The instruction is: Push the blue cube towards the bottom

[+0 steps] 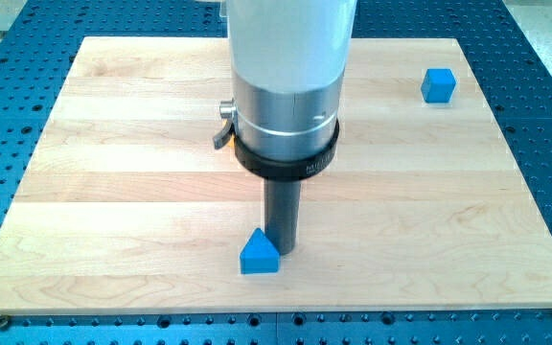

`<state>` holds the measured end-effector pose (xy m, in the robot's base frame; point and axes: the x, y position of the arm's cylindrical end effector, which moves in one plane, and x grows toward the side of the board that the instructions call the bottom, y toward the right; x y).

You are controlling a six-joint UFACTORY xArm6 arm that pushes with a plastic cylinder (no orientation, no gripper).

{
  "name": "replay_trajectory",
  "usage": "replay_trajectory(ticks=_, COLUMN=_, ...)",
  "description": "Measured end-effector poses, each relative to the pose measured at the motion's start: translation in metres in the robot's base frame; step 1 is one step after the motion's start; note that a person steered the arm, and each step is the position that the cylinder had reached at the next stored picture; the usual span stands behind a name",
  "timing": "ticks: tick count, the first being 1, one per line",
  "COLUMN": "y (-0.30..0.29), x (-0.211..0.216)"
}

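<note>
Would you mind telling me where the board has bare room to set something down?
The view's left half is bare, as is the stretch below the blue cube. It is crowded only near the bottom middle, where my tip touches the blue wedge-shaped block.

Worktop [113, 192] pale smooth matt wood; both blue blocks look matt plastic; arm [286, 105] glossy white, brushed metal.

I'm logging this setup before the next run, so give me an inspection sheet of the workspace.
Surface: wooden board, flat, on a blue perforated table.
Job's things: blue cube near the view's top right, far from my tip.
Clutter: blue triangular block near the view's bottom, touching or nearly touching my tip.
Grippers: none; my tip is just right of the triangular block.
Cables: nothing seen.
Surroundings: pale grey floor beyond the table, and a dark object at the view's left edge.
</note>
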<state>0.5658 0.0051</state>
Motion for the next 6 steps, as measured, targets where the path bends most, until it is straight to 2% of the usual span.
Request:
replay_trajectory(ticks=1, y=0.051, x=-0.029)
replay_trajectory(ticks=2, y=0.176, x=-0.086)
replay_trajectory(ticks=3, y=0.275, x=-0.151)
replay_trajectory(ticks=4, y=0.293, x=-0.233)
replay_trajectory(ticks=5, y=0.261, x=-0.281)
replay_trajectory(ticks=6, y=0.169, x=-0.247)
